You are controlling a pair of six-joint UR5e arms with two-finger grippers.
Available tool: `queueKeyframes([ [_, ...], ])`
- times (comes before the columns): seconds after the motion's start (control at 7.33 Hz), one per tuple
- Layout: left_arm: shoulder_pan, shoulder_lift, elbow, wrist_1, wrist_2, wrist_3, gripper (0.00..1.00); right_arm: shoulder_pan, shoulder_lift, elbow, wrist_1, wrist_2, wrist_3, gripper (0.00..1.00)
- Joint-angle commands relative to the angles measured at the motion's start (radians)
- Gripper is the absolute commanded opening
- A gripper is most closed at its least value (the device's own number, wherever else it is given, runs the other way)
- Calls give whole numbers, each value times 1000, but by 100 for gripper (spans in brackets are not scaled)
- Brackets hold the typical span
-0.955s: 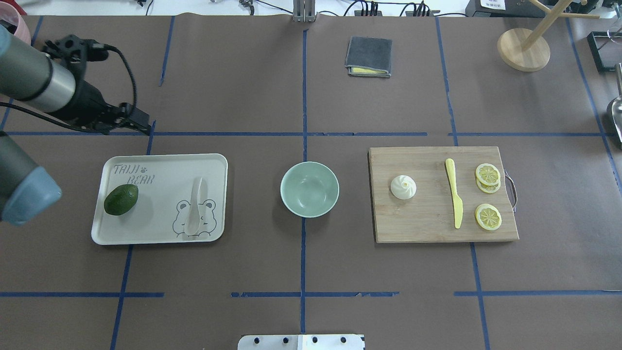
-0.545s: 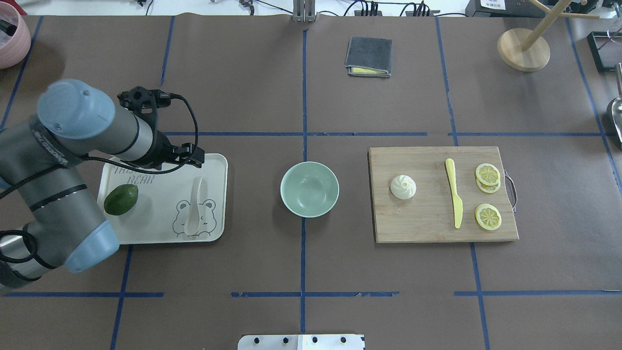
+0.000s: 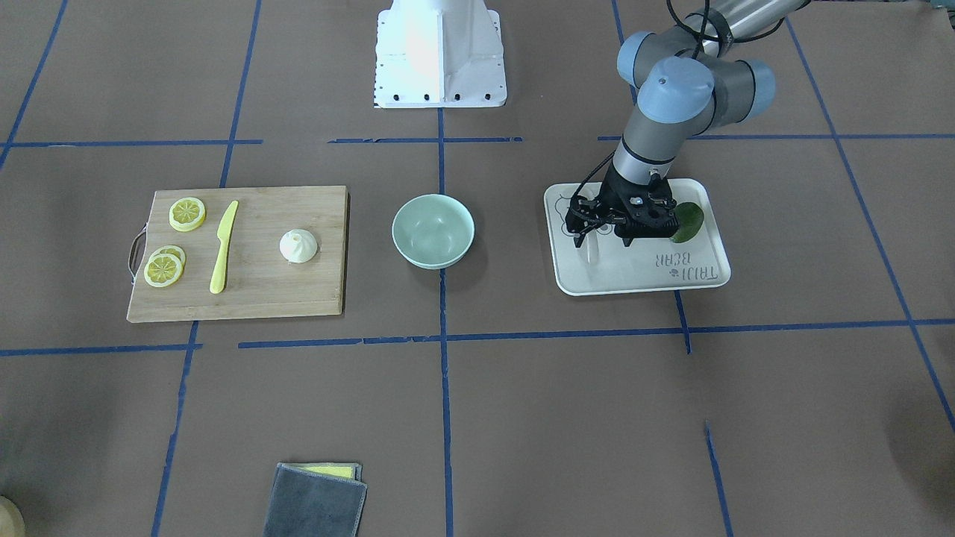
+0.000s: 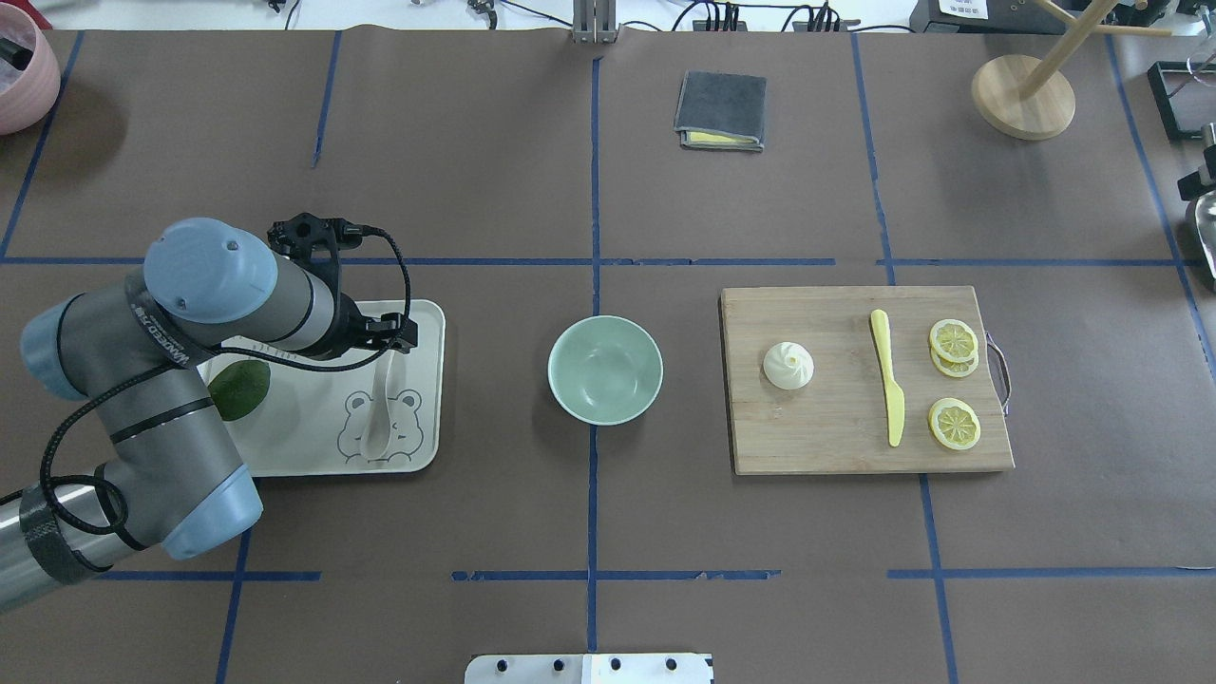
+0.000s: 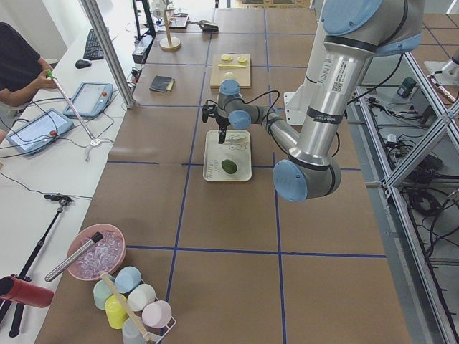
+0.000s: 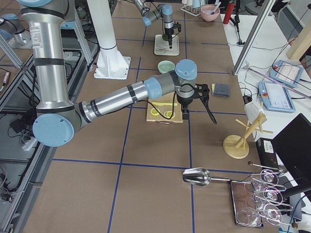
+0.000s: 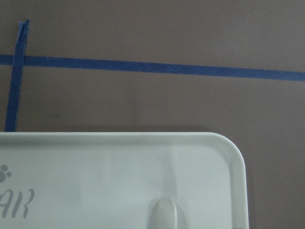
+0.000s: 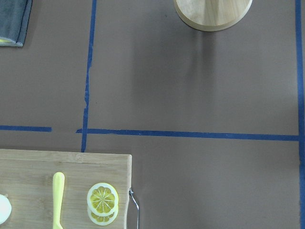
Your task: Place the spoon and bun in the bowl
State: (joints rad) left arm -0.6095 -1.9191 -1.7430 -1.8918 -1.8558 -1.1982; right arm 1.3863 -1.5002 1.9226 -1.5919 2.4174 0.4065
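The off-white spoon [image 4: 380, 410] lies on the white tray [image 4: 426, 380] at the left, handle pointing away from me. Its handle tip shows in the left wrist view [image 7: 163, 213]. My left gripper [image 4: 391, 337] hangs over the tray's far right corner, just above the handle end, with its jaws open and empty [image 3: 601, 240]. The white pleated bun [image 4: 788, 366] sits on the wooden cutting board [image 4: 836, 432] at the right. The mint-green bowl [image 4: 605, 370] stands empty in the middle. My right gripper [image 6: 185, 113] shows only in the right side view; it is open and empty.
A green avocado [image 4: 239, 388] lies on the tray, partly under my left arm. A yellow knife [image 4: 888, 380] and lemon slices [image 4: 953, 342] lie on the board. A folded grey cloth [image 4: 721, 111], a wooden stand [image 4: 1023, 95] and a pink bowl [image 4: 14, 66] sit at the back.
My left arm has swung in from the back left and come over the tray, its gripper now above the spoon's handle end. Spoon, bun and bowl have not moved.
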Motion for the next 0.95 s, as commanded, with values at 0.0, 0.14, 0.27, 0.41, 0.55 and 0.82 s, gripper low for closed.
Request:
queueKeyframes([
  [0.0, 28, 0, 11, -1, 23, -11, 82, -48, 6, 36, 1, -3, 87, 100],
  [0.14, 36, 2, 13, 0, 23, -11, 78, -78, 11, 53, 1, -7, 136, 100],
  [0.27, 40, 3, 14, 0, 23, -11, 74, -96, 27, 56, 1, -9, 176, 100],
  [0.41, 42, 3, 14, 0, 23, -12, 67, -108, 38, 56, 1, -9, 196, 100],
  [0.55, 42, 3, 16, 0, 23, -12, 62, -119, 43, 56, 1, -11, 208, 100],
  [0.82, 46, 3, 19, 2, 21, -12, 56, -150, 67, 56, 1, -18, 248, 100],
])
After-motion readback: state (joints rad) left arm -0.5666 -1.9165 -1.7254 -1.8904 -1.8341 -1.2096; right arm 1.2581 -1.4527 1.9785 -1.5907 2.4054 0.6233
